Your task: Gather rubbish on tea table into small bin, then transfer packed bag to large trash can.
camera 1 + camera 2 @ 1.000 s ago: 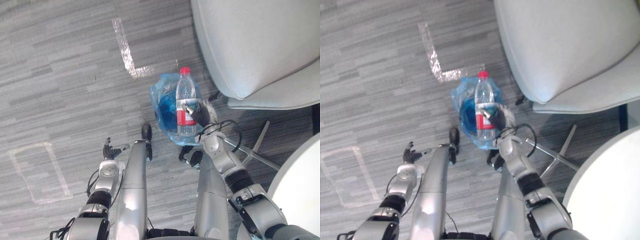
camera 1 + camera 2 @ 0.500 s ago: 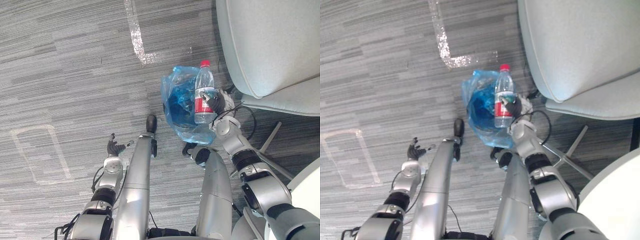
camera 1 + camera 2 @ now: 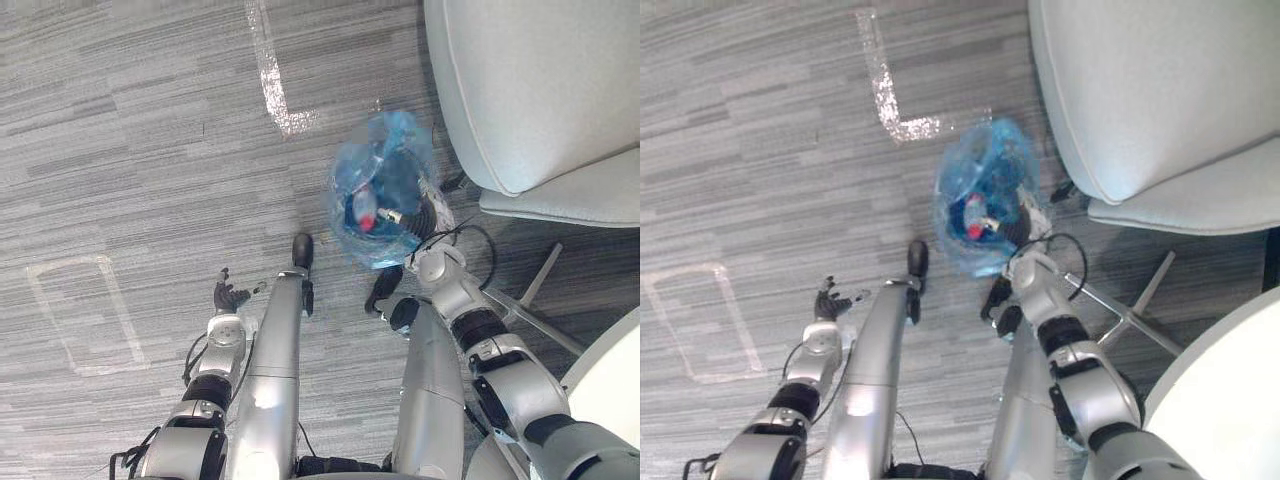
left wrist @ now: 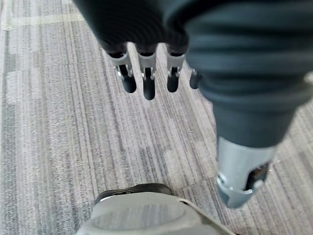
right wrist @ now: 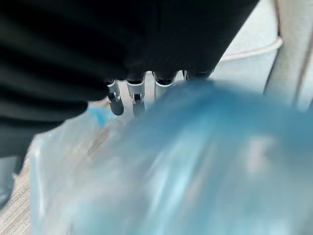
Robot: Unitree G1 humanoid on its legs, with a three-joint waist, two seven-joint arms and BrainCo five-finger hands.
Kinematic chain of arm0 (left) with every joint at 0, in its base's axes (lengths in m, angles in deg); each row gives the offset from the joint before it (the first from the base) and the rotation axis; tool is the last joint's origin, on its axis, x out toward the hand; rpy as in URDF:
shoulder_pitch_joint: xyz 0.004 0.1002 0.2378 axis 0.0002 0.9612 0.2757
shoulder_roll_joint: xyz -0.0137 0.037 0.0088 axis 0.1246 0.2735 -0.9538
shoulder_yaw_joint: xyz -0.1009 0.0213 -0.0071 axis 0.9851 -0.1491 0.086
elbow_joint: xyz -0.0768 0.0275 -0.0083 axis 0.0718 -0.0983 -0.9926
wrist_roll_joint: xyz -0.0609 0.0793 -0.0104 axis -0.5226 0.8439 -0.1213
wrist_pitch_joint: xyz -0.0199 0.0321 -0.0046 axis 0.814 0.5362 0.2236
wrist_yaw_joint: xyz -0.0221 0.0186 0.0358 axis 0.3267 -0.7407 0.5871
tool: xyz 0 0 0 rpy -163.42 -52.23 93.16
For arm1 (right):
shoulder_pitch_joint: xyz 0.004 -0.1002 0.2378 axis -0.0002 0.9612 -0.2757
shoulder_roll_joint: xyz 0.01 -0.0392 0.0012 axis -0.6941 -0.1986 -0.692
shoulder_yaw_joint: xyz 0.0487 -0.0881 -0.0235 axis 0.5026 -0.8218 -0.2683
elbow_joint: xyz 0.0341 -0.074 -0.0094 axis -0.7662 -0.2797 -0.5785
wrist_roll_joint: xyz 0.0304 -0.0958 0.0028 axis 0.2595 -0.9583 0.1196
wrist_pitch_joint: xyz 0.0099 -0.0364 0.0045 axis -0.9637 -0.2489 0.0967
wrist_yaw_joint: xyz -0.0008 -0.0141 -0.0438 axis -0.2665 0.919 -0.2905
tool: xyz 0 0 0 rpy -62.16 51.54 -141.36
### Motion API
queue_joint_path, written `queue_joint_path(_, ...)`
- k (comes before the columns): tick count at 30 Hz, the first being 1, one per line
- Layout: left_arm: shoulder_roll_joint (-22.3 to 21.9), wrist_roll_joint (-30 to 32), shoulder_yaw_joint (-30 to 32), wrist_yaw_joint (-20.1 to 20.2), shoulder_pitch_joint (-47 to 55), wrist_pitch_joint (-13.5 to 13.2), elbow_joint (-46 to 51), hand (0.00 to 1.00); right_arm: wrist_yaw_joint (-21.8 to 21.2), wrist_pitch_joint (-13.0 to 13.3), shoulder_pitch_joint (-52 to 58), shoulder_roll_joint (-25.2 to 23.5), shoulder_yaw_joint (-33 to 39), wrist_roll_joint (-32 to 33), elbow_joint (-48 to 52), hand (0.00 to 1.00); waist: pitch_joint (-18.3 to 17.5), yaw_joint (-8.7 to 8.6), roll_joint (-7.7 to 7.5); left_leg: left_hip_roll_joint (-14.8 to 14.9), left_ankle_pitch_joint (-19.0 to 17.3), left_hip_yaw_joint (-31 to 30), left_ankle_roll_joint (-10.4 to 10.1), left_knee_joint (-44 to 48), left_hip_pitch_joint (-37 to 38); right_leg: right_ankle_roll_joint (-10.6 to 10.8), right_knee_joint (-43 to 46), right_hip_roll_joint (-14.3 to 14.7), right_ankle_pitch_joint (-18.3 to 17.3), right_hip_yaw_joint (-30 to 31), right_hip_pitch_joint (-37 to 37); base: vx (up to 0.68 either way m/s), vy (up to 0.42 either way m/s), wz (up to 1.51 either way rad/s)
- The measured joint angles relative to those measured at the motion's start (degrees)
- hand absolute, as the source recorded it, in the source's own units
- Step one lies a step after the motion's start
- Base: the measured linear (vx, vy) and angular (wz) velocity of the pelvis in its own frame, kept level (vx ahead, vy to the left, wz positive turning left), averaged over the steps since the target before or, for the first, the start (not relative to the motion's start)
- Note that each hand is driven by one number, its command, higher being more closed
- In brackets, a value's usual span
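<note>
Finishing drop at 1 o'clock: water bottle (image 3: 364, 217) lying inside blue-lined small bin (image 3: 345, 188) beside armchair (image 3: 540, 90). Right hand (image 3: 415, 212) at rim, fingers straight, gripping nothing; left hand (image 3: 228, 297) loosely spread at 8 o'clock. Lift straight out, avoid snagging liner.

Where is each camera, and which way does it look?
Left eye view: on the head, looking down at the blue bag beside the chair; both arms show.
Right eye view: beside it, sharing that scene.
Left wrist view: along the open left hand toward the floor.
Right wrist view: along the right hand, against that bag.
</note>
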Motion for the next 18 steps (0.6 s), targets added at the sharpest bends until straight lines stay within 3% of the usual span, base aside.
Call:
queue_joint_path(9, -0.32, 0.03, 1.96, 0.01, 0.01, 0.22, -0.02, 0.00, 0.22, 0.44, 5.00, -0.95, -0.85, -1.67, 7.35, 0.00, -0.91, -0.05, 0.01, 1.17, 0.17, -0.02, -0.31, 0.02, 1.19, -0.74, -0.09, 1.10, 0.44, 0.06, 0.93, -0.04, -0.043, -0.05)
queue_joint_path(18, -0.15, 0.10, 1.42, 0.06, 0.09, 0.07, 0.11, 0.00, -1.72, 2.52, 8.46, -0.46, -9.27, -7.20, 12.06, 0.00, -1.53, -0.13, -0.09, 2.63, -0.39, 1.33, -0.37, -0.55, 3.00, -1.06, -1.72, 1.84, 1.60, 0.30, 2.59, -0.03, -0.022, -0.08)
